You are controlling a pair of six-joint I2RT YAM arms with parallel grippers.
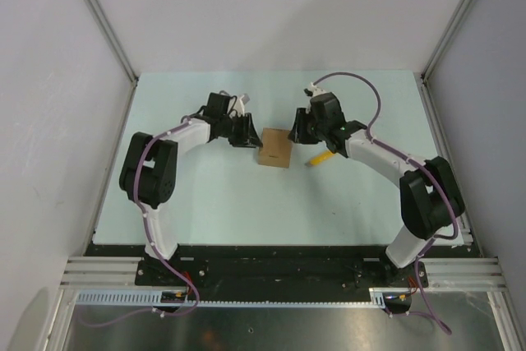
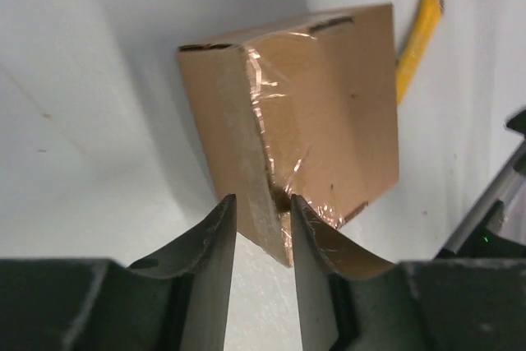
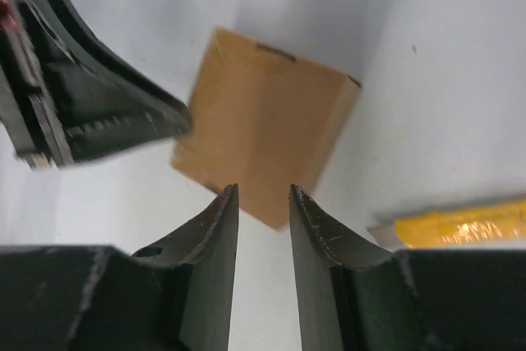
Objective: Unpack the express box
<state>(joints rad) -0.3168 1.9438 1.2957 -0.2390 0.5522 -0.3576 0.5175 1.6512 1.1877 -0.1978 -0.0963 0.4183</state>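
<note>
The express box (image 1: 274,150) is a small brown cardboard carton lying on the pale table between the two arms. In the left wrist view the express box (image 2: 329,113) shows shiny clear tape over its face and near edge. My left gripper (image 2: 261,199) is narrowly open, and the box's near corner sits in the gap between the fingers; I cannot tell if they touch it. In the top view my left gripper (image 1: 246,133) is at the box's left edge. My right gripper (image 3: 263,189) is narrowly open and empty, just short of the box (image 3: 263,121). In the top view my right gripper (image 1: 297,131) is at its right side.
A slim yellow cutter knife (image 1: 322,158) lies on the table right of the box, under the right arm. It also shows in the left wrist view (image 2: 417,34) and the right wrist view (image 3: 460,223). Grey walls enclose the table (image 1: 205,203).
</note>
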